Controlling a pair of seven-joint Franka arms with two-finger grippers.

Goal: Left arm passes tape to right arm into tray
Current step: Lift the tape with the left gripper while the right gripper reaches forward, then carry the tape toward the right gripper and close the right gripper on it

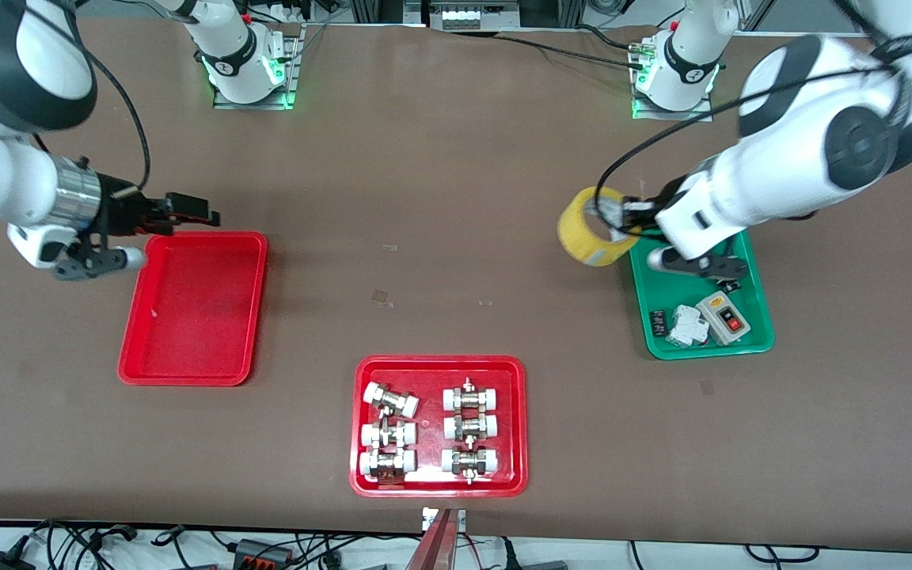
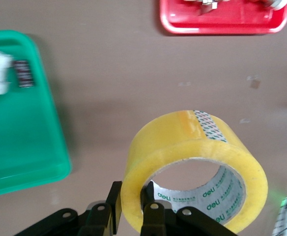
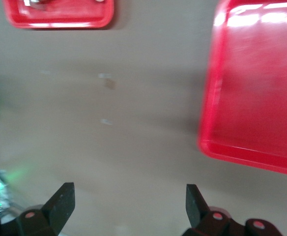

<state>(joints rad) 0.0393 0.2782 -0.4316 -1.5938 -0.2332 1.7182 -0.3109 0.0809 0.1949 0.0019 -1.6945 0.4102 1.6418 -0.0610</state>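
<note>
The tape point(image 1: 589, 231), a yellow translucent roll with a pale printed core, hangs in the air over bare table just beside the green tray. My left gripper point(image 1: 622, 218) is shut on its wall. In the left wrist view the tape point(image 2: 183, 140) sits in that gripper point(image 2: 131, 199), one finger outside the ring and one inside the core. The plain red tray point(image 1: 195, 317) lies empty toward the right arm's end of the table. My right gripper point(image 1: 174, 236) hovers open over that tray's rim on the robots' side, holding nothing. The right wrist view shows it point(image 3: 129, 196) beside the tray point(image 3: 256, 88).
A red tray point(image 1: 440, 365) of metal-and-white pipe fittings lies near the front edge, mid-table. The green tray point(image 1: 758, 273) under the left arm holds a grey switch box point(image 1: 723, 317) and white parts point(image 1: 685, 325). Brown table lies bare between the trays.
</note>
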